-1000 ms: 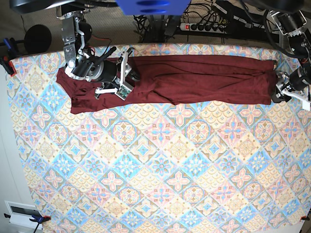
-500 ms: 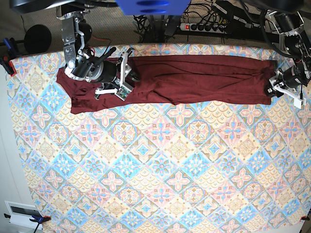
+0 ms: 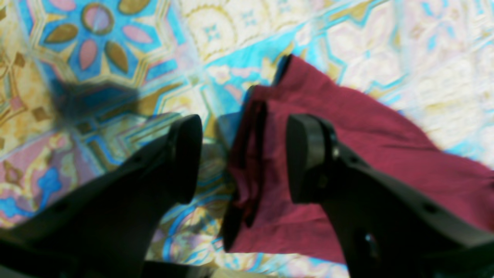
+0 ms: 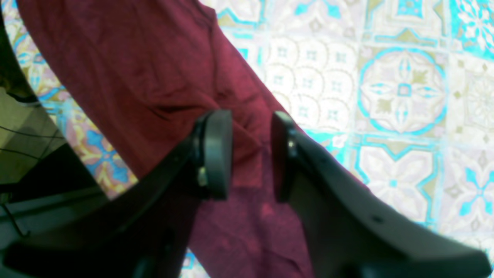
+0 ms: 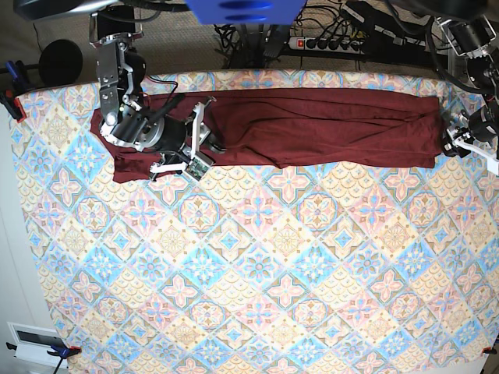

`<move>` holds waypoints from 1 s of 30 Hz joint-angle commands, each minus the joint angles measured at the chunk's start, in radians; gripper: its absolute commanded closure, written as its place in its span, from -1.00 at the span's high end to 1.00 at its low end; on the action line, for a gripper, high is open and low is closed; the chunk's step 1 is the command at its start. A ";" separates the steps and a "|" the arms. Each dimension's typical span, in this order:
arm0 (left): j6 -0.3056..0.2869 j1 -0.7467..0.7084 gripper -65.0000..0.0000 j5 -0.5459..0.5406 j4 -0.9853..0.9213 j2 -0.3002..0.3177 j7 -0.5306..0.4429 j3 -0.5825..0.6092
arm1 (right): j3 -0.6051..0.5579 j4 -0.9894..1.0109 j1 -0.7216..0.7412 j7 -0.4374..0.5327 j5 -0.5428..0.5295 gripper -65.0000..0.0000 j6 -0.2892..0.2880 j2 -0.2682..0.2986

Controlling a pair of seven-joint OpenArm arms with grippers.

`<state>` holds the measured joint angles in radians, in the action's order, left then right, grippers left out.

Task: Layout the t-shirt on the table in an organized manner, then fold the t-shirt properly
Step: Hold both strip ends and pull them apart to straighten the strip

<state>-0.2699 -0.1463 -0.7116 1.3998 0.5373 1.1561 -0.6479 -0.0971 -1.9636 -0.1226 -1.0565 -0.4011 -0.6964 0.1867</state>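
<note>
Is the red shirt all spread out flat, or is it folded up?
Folded. The t-shirt lies as a long narrow band along the table's far edge, with doubled layers showing at its end in the left wrist view.

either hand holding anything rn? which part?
Left hand is open and holds nothing; the t-shirt edge lies between its fingers. Right hand hovers above the shirt and holds nothing.

t-shirt [image 5: 312, 128]: stretched along far edge of table [image 5: 257, 273] | right gripper [image 5: 196, 144]: above its left end | left gripper [image 5: 451, 142]: at its right end
</note>
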 commanded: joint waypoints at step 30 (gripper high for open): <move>-0.006 -0.060 -0.69 -0.090 0.013 -0.110 -0.092 0.181 | 0.006 -0.018 0.007 0.019 -0.017 -0.47 -0.002 0.007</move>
<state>-0.2642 -0.2058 -0.7826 1.4078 0.4309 1.0325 -0.4721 -0.0944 -1.9633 -0.1242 -1.0595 -0.4011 -0.6960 0.1890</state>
